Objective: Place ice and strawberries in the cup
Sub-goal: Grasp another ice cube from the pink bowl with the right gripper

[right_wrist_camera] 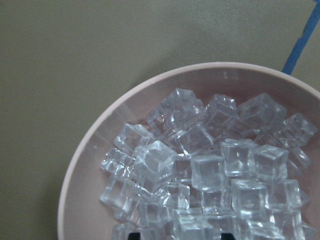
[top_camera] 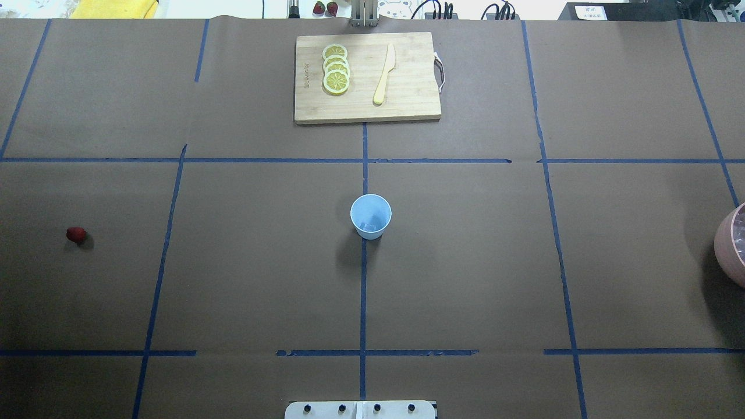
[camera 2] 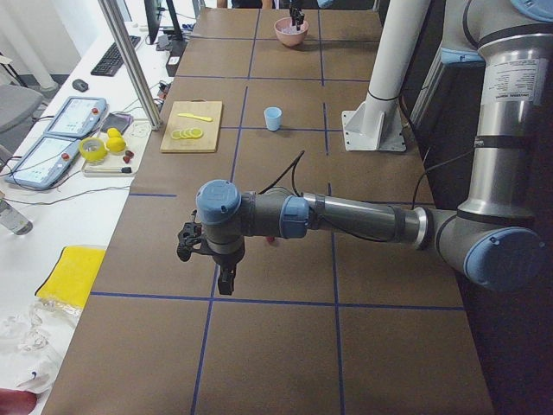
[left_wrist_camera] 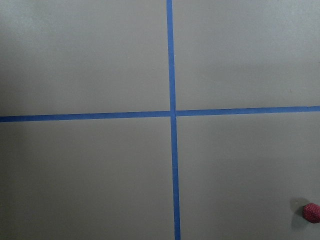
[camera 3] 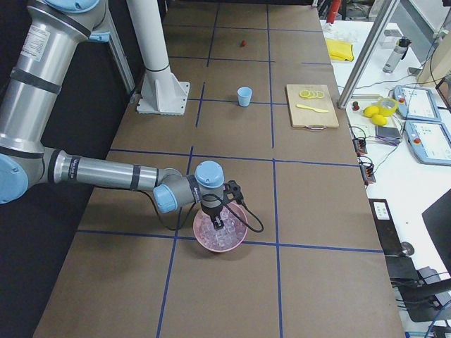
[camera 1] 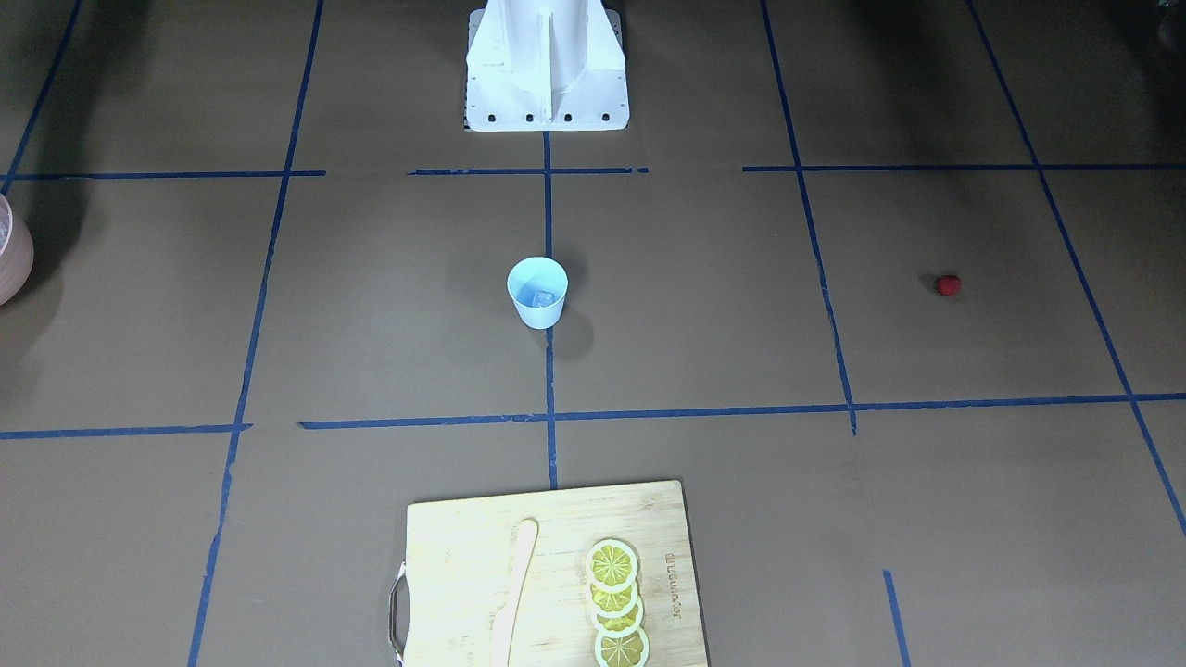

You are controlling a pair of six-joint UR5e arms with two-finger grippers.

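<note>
While the right end effector [camera 3: 220, 225] is hanging released over ice [right_wrist_camera: 210, 175], I am failing to judge the left end effector [camera 2: 226, 281] or cutting board [camera 1: 463, 547] lettering.

The cup [top_camera: 371, 216] stands mid-table with an ice cube [camera 1: 540, 297] in it; the strawberry [top_camera: 75, 234] lies well apart on the robot's left; the bowl [top_camera: 727, 250], holding ice [right_wrist_camera: 210, 170], sits far right; beyond the cup lies the board [top_camera: 407, 105], bearing lemon slices [top_camera: 336, 68] and a knife [top_camera: 384, 75].

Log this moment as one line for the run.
cup: ice inside | strawberry: on table | right hand: at pink bowl | left hand: above table
</note>
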